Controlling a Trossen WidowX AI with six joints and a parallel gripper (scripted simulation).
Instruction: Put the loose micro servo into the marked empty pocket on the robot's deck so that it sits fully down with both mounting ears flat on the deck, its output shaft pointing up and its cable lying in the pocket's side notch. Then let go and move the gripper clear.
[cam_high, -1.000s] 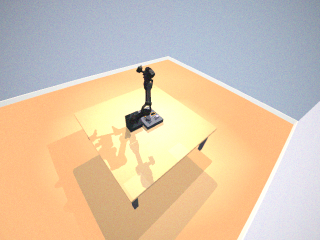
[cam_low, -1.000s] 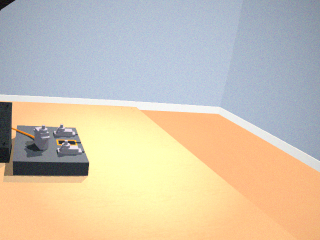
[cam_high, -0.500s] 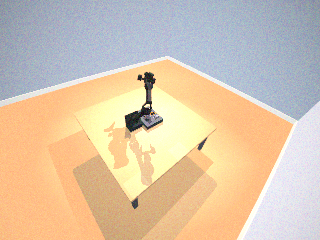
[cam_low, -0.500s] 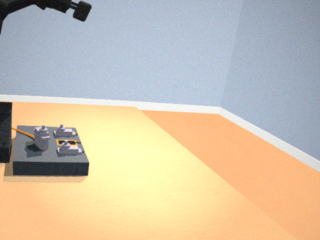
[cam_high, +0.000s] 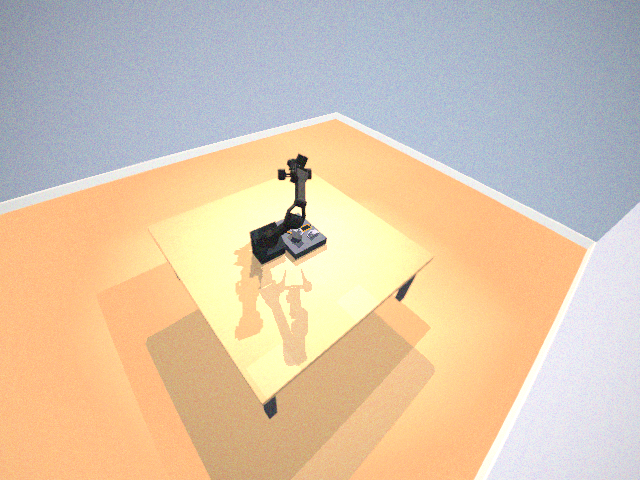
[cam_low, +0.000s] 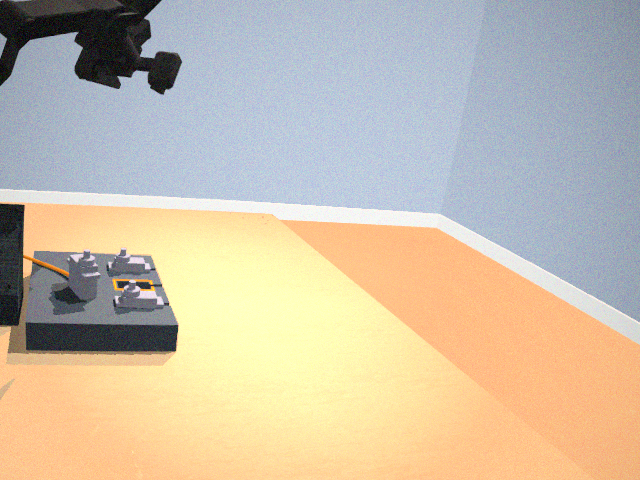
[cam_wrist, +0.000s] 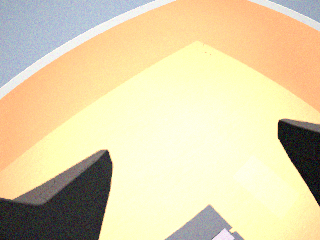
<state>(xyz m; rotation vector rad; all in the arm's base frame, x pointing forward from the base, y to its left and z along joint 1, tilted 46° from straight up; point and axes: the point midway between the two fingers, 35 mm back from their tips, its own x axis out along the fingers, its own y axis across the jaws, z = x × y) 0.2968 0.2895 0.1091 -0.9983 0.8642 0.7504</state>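
Note:
The loose grey micro servo (cam_low: 84, 281) (cam_high: 296, 235) stands on the dark deck (cam_low: 98, 337) (cam_high: 308, 249) (cam_wrist: 204, 220), shaft at the top and leaning slightly. Its orange cable (cam_low: 50, 265) runs left toward the black box. The marked pocket (cam_low: 129, 284) (cam_high: 306, 227) is empty, with an orange outline, to the right of the loose servo in the exterior view; a seated servo partly hides its near edge. My gripper (cam_wrist: 198, 144) is open and empty, high above the deck. In the wrist view only a corner of the deck shows, at the bottom.
Two seated servos (cam_low: 129, 266) (cam_low: 138, 300) flank the pocket on the deck. A black box (cam_low: 10, 268) stands against the deck's left side in the exterior view. The deck rests on a pale table (cam_high: 372, 248), whose edges show in the top view.

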